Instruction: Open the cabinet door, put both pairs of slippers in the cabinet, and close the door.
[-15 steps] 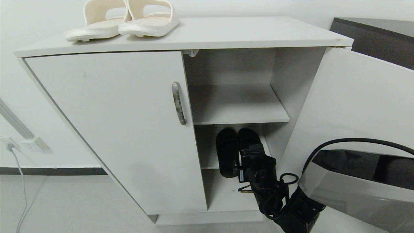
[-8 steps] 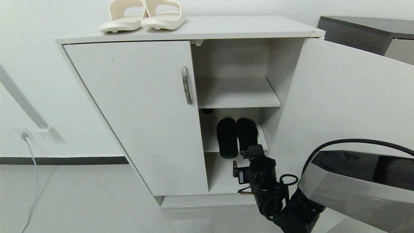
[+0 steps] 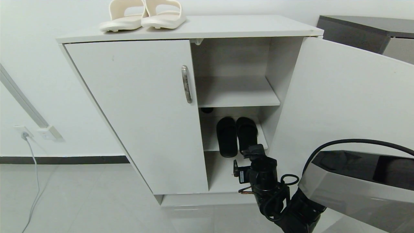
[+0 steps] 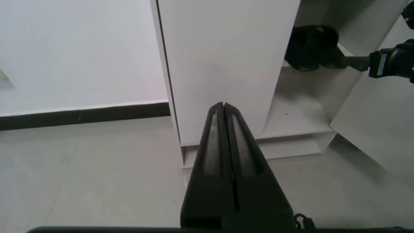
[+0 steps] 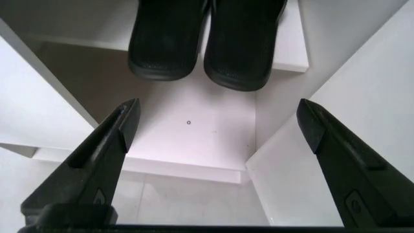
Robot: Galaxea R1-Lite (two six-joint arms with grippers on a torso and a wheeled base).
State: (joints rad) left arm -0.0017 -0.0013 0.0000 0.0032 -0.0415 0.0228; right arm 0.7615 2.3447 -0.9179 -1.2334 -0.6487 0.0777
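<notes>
A pair of black rubber slippers (image 3: 236, 134) lies on the middle shelf (image 3: 263, 143) of the white wooden two-door cabinet (image 3: 245, 24), its right door (image 3: 339, 97) swung open. A pair of cream slide slippers (image 3: 145, 16) sits on the cabinet top. The right gripper (image 5: 218, 107) hangs before the bottom compartment (image 3: 223, 181), fingers spread wide, empty. The left gripper (image 4: 223, 107), fingers pressed together, faces the closed left door (image 3: 136, 106).

A plain white wall (image 3: 32, 64) meets a floor of pale glossy tiles (image 3: 81, 204) along a dark baseboard (image 3: 64, 160). White cable trunking (image 3: 19, 100) slants down the wall to a socket (image 3: 22, 133), from which a pale cord (image 3: 34, 181) hangs to the floor. A dark grey unit (image 3: 365, 30) stands at the far right.
</notes>
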